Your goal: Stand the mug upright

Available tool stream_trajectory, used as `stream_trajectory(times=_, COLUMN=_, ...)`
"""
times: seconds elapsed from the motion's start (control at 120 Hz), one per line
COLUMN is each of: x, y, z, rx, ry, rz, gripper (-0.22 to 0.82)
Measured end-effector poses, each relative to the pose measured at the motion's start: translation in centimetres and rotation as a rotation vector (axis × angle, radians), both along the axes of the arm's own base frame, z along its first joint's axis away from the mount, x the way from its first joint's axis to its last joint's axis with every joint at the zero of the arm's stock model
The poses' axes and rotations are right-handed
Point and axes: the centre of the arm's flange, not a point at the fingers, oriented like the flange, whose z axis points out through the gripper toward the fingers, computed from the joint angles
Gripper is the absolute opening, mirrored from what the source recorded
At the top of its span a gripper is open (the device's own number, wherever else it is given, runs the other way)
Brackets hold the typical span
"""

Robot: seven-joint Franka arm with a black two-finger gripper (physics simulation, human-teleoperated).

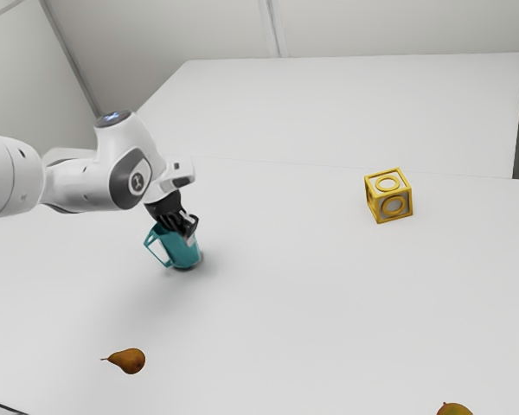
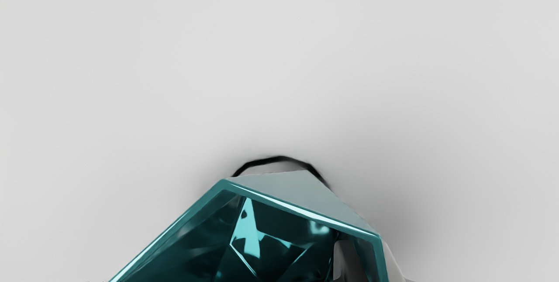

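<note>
In the exterior view the black gripper (image 1: 189, 230) reaches down to the rim of the teal mug (image 1: 182, 249). The mug leans a little, open end up, its handle toward the exterior view's left and its base at or just over the tabletop; I cannot tell whether it touches. In the wrist view, my gripper (image 2: 378, 261) has one finger inside the mug (image 2: 301, 207) and the other outside, shut on the wall between them. The handle is hidden there.
A yellow cube-shaped block (image 1: 388, 196) lies on the white table (image 1: 311, 303) toward the exterior view's right. One pear (image 1: 128, 360) lies nearer the camera than the mug, and another fruit (image 1: 454, 409) is at the bottom edge.
</note>
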Motion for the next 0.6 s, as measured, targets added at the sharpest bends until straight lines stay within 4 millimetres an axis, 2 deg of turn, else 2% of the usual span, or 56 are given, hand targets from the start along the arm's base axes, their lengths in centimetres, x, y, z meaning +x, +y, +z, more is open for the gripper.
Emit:
stream_trajectory(times=0.142, x=-0.1, y=-0.3, z=-0.3, rx=0.006, ry=0.007, rz=0.034, gripper=-0.17)
stream_trajectory(times=0.283, x=-0.1, y=-1.3, z=-0.5, rx=-0.001, ry=0.013, rz=0.055, gripper=0.15)
stream_trajectory(times=0.358, x=-0.1, y=-1.4, z=-0.5, rx=-0.004, ry=0.015, rz=0.074, gripper=0.28)
stream_trajectory(times=0.517, x=0.0, y=-1.5, z=-0.1, rx=-0.009, ry=0.011, rz=0.103, gripper=0.44)
stream_trajectory(times=0.567, x=0.0, y=-1.9, z=1.0, rx=-0.011, ry=-0.002, rz=0.1, gripper=0.47)
stream_trajectory(times=0.6, x=0.2, y=-2.4, z=2.4, rx=-0.012, ry=-0.016, rz=0.092, gripper=0.49)
